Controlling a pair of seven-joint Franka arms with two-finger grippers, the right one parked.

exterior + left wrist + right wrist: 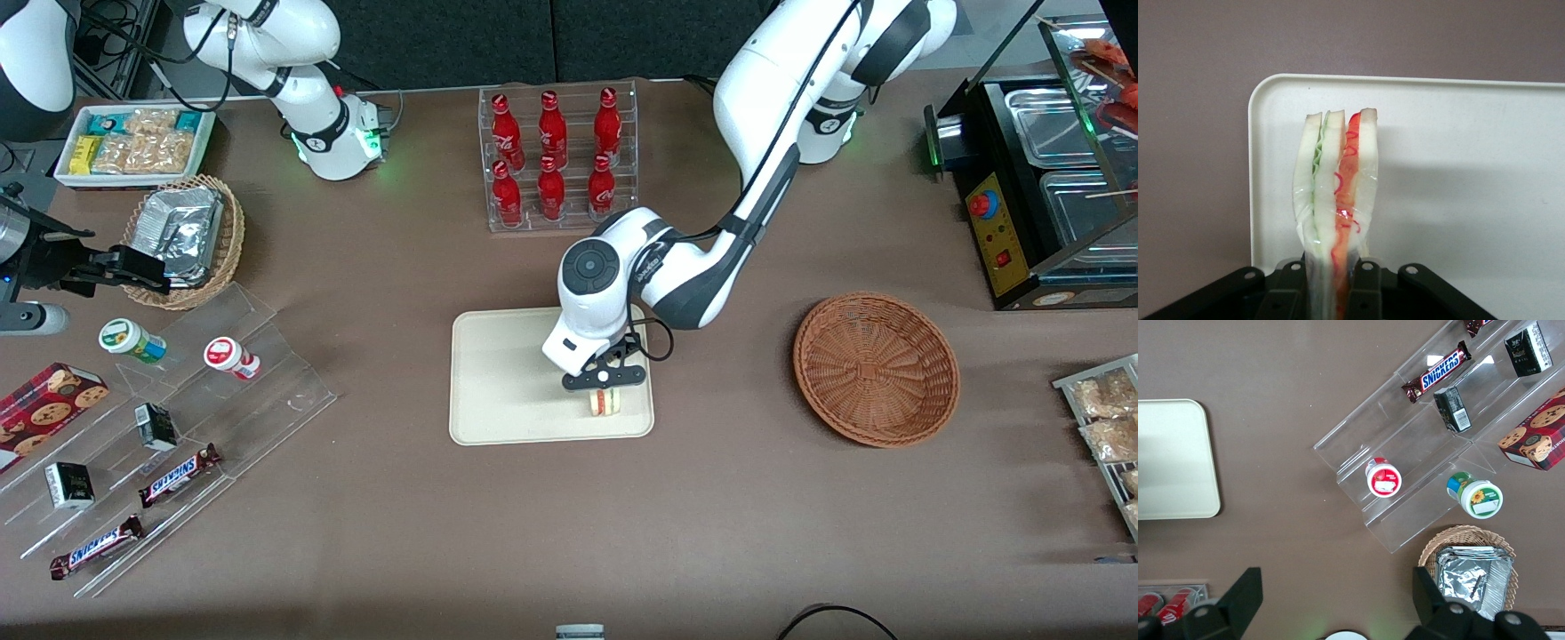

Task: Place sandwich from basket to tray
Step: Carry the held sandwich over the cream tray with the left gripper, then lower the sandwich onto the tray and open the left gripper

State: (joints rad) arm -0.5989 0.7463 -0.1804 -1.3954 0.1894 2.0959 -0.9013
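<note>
Gripper (pixel 605 384) clamps sandwich (pixel 1336 193) over tray (pixel 498 391) corner — lower end (fingers too) cut off.

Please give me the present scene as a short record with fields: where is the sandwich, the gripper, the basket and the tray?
sandwich: held on edge between the gripper fingers, over a corner area of the tray
gripper: shut on the sandwich, above the tray
basket: holds nothing, beside the tray toward the working arm's end
tray: nothing else on it
contact with tray: cannot tell
</note>
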